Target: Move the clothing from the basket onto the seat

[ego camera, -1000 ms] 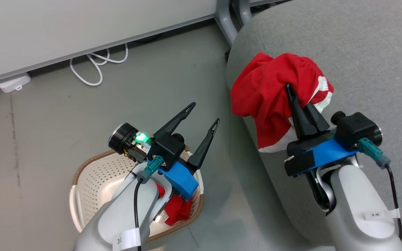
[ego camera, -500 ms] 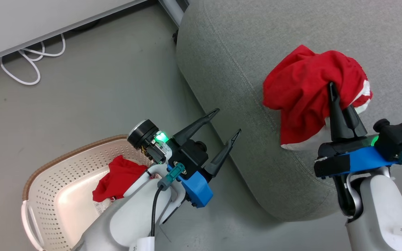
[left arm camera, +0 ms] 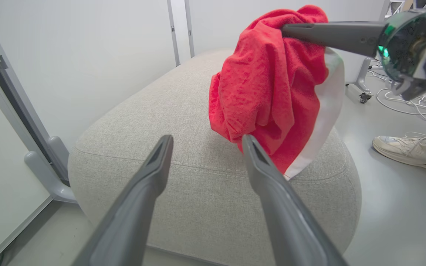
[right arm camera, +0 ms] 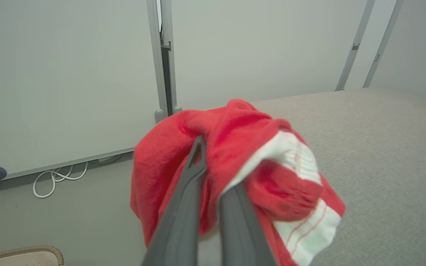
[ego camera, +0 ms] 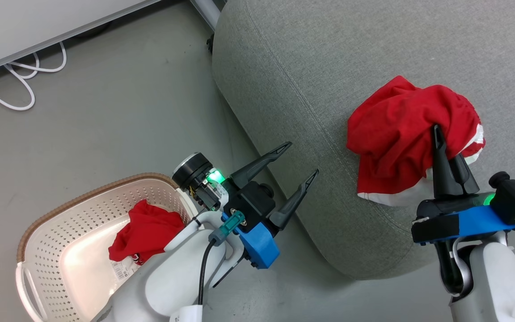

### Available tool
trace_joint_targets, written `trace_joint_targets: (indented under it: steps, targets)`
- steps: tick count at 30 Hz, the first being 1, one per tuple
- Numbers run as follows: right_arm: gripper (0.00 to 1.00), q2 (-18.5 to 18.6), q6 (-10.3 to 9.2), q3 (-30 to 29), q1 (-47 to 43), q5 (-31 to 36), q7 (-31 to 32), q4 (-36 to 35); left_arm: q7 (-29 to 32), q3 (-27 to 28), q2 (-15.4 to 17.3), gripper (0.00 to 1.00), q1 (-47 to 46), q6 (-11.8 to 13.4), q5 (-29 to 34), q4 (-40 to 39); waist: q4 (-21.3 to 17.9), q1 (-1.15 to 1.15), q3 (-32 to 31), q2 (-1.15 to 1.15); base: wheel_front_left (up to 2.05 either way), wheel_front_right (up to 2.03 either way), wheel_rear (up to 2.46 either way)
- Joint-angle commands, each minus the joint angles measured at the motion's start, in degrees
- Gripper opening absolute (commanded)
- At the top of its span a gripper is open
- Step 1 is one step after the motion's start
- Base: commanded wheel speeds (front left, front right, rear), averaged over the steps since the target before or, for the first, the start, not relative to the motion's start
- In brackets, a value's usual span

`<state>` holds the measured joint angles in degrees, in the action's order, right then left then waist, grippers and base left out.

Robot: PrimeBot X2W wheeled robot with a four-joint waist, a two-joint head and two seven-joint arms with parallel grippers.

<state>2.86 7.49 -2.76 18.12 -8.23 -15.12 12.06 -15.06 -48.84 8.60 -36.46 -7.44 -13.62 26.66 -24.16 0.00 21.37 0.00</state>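
A red pair of shorts with white trim [ego camera: 400, 134] hangs bunched over the grey seat [ego camera: 329, 62], and my right gripper [ego camera: 441, 138] is shut on it. The right wrist view shows the same clothing [right arm camera: 242, 147] wrapped around the right gripper [right arm camera: 216, 166]. A second red garment [ego camera: 145, 230] lies in the cream basket [ego camera: 83, 190] on the floor at lower left. My left gripper [ego camera: 302, 157] is open and holds nothing. It stands between the basket and the seat's edge. In the left wrist view it [left arm camera: 207, 140] points at the seat [left arm camera: 161, 125] and the hanging shorts [left arm camera: 268, 85].
A white cable [ego camera: 11, 89] loops on the grey floor along the pale wall panel. A grey metal frame leg [ego camera: 204, 9] stands at the seat's far corner. A person's pale shoe [left arm camera: 409, 151] rests on the floor beyond the seat.
The camera has turned toward the seat. My right gripper has carried the shorts from the seat's edge farther in over the cushion. My left arm has moved off the basket, uncovering the garment inside.
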Motion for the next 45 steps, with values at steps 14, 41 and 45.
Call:
trace_joint_targets:
  steps: [14, 41, 45]
  targets:
    - [0.00, 1.12, 0.01, -4.94, 13.99, 4.40, -0.06, -5.90, -0.17, 2.69, 2.32, 1.00, -4.61, -0.04, 2.05, -3.32, 2.06, 0.00, 8.72, 0.00, 0.00, 0.00, 0.00]
    - [0.00, 19.04, 0.00, -26.10, 36.27, 7.35, -0.05, 9.76, 2.64, 2.35, 10.06, 1.00, -17.01, 0.93, 4.89, -12.66, 7.72, 0.00, 31.95, 0.00, 0.00, 0.00, 0.00]
    - [0.00, 16.60, 0.00, -26.96, 34.07, 7.69, -0.05, 12.45, 2.79, 1.94, 10.24, 1.00, -16.64, 1.15, 4.70, -12.94, 7.82, 0.00, 31.94, 0.00, 0.00, 0.00, 0.00]
